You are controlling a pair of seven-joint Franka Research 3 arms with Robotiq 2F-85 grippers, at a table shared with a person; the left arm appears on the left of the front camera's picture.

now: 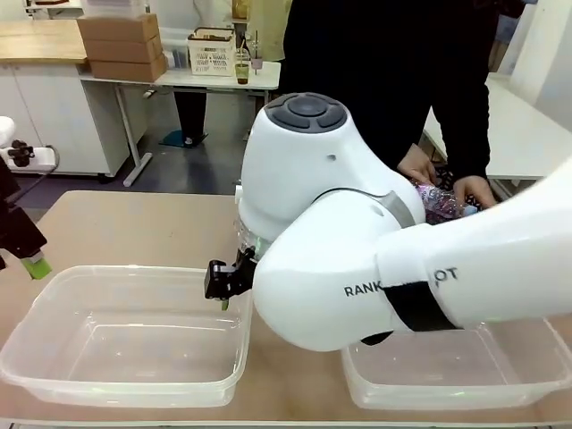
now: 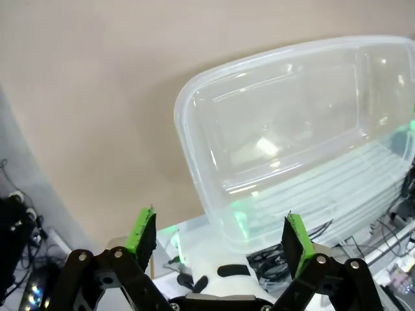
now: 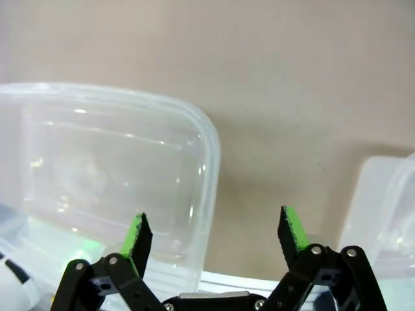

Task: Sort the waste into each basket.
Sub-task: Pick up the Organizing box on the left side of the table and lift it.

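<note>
- Front view: across the bench, a person's hands hold a purple-labelled bottle. The right gripper hangs at the left tub's right-side rim. The right tub sits beside it, and the left gripper is at far left.
- Left wrist view: the left gripper has its jaws spread, holding nothing, over the left tub.
- Right wrist view: the right gripper has its jaws spread, probably between both tubs.

The flat tan table before me is carrying a clear rectangular plastic tub at my left and a second clear tub at my right.
</note>
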